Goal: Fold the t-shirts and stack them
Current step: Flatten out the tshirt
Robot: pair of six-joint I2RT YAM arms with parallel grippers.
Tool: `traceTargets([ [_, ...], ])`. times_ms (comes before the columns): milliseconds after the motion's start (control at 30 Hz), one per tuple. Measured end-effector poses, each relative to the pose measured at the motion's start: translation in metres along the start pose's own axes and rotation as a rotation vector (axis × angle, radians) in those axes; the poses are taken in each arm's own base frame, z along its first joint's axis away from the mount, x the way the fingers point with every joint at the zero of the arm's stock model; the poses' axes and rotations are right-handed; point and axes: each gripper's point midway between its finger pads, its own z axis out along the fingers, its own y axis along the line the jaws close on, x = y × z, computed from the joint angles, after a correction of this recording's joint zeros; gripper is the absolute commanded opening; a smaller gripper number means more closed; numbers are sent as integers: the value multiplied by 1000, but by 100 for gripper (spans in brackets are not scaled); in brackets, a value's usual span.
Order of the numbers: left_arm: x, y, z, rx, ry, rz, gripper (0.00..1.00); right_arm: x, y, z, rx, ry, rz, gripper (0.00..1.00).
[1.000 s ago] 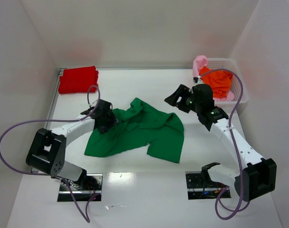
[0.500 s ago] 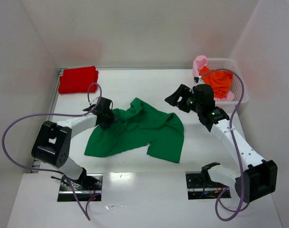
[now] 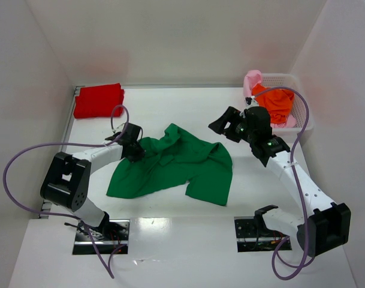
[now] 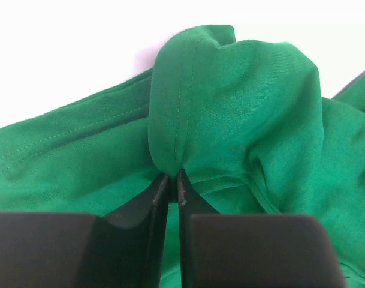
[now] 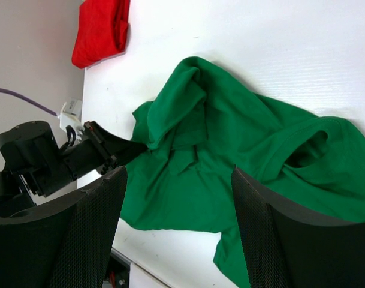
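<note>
The crumpled dark green soft cloth t-shirt (image 3: 176,165) lay mid-frame. My left gripper (image 4: 171,180) was clamped on a seamed fold at its left edge; my right gripper (image 3: 225,127) hung at its upper right, jaws wide apart. Light and limp, I judged: it would sag, so take hems or seams.

Bright, even light falls from overhead in the top view. It leaves the white desk (image 3: 188,120) nearly washed out, with a glossy sheen low in the frame. The green t-shirt (image 3: 170,165) casts only a thin, soft shadow along its lower hem. In the left wrist view the desk at the top is blown to pure white, the stitching is crisp, and the left pincer (image 4: 171,180) is a near-black mass at the bottom. In the right wrist view the right pincer (image 5: 177,180) is blurred near the lower corners, and the folds hold dark shadow.
</note>
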Motion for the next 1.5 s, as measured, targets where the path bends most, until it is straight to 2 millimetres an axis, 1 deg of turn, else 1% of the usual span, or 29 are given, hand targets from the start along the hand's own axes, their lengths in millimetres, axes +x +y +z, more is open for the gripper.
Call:
traceTargets([
  [100, 0, 0, 0, -1, 0, 0, 0, 0, 0, 0, 1, -1, 0, 76],
  [267, -2, 3, 0, -9, -2, -5, 0, 0, 0, -1, -1, -2, -1, 76],
  [367, -13, 7, -5, -18, -9, -17, 0, 0, 1, -2, -1, -3, -1, 76],
  [467, -43, -1, -24, 22, -64, -39, 0, 0, 1, -2, -4, -2, -1, 76],
  [533, -69, -8, -42, 68, -122, -62, 0, 1, 2, -2, -7, 2, -2, 76],
  [567, -98, -14, -64, 125, -192, -91, 0, 2, 2, -2, -9, 7, -3, 76],
  [600, -107, -16, -71, 142, -212, -99, 0, 3, 2, -1, -8, 11, -4, 76],
  [633, -123, -19, -84, 169, -253, -111, 0, 5, 2, 1, -6, 18, -6, 76],
  [700, -153, -23, -107, 223, -326, -131, 0, 13, 2, 5, -6, 42, -18, 76],
  [733, -165, -23, -115, 240, -356, -137, 0, 17, 3, 7, -7, 55, -27, 76],
  [767, -172, -23, -118, 250, -370, -141, 0, 24, 5, 8, -13, 72, -40, 76],
  [833, -176, -21, -119, 255, -373, -144, 0, 34, 10, 10, -27, 98, -62, 76],
  [867, -174, -20, -117, 255, -362, -140, 0, 41, 15, 11, -39, 116, -77, 76],
  [1033, -170, -19, -112, 264, -324, -123, 0, 63, 17, 23, -42, 179, -110, 76],
  [1100, -173, -16, -112, 267, -324, -133, 0, 78, 19, 30, -43, 218, -127, 76],
  [1233, -184, -3, -112, 245, -342, -164, 0, 110, 23, 41, -42, 294, -162, 76],
  [1267, -186, 1, -111, 235, -347, -172, 0, 120, 23, 45, -35, 319, -171, 76],
  [1333, -188, 8, -110, 211, -355, -184, 0, 133, 18, 50, -17, 350, -179, 76],
  [1433, -188, 14, -109, 180, -361, -192, 0, 145, 6, 61, 29, 378, -188, 76],
  [1500, -188, 16, -108, 166, -363, -195, 0, 146, 2, 63, 45, 380, -191, 76],
])
